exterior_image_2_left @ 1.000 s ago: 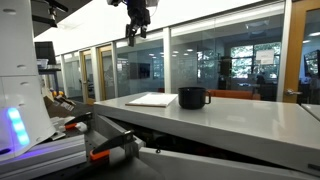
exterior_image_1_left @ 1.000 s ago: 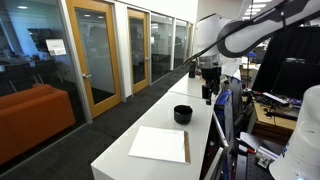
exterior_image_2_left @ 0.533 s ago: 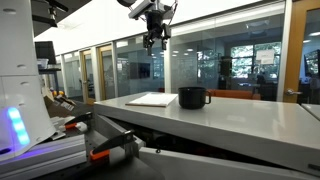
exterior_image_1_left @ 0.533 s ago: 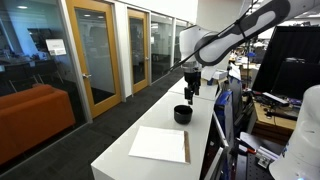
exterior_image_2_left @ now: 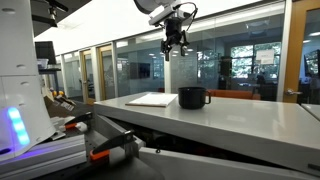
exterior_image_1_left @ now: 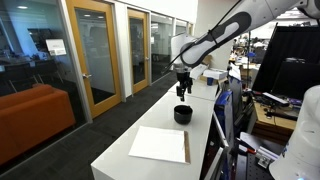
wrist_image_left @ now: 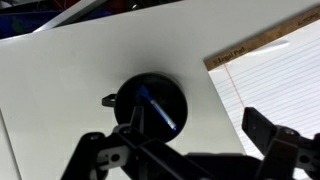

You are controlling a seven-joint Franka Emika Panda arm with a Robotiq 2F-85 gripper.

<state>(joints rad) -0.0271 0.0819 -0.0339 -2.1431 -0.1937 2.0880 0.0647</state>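
A black mug [wrist_image_left: 150, 103] with a handle stands on the long white table [wrist_image_left: 70, 90], and a blue pen [wrist_image_left: 160, 110] lies inside it. A lined notepad with a brown top strip [wrist_image_left: 270, 75] lies flat beside it. In the first exterior view the mug [exterior_image_1_left: 183, 114] [exterior_image_2_left: 192, 97] sits beyond the notepad [exterior_image_1_left: 160, 145] [exterior_image_2_left: 152, 99], in the second to its right. My gripper [wrist_image_left: 194, 116] hangs high above the mug, open and empty, with one finger [wrist_image_left: 262, 128] over the pad's edge. It points down from the arm in both exterior views, gripper [exterior_image_1_left: 182, 88] [exterior_image_2_left: 175, 45].
Glass walls with wooden doors [exterior_image_1_left: 92, 55] run along one side of the table, with an orange sofa [exterior_image_1_left: 35, 110] below. A cluttered equipment bench [exterior_image_1_left: 270, 110] stands on the other side. A white machine with a blue light [exterior_image_2_left: 15, 95] sits close to the camera.
The arm has swung sideways across the table and dropped a little, bringing the gripper from off to one side to above the mug. The jaws stayed open. Mug and pad have not moved.
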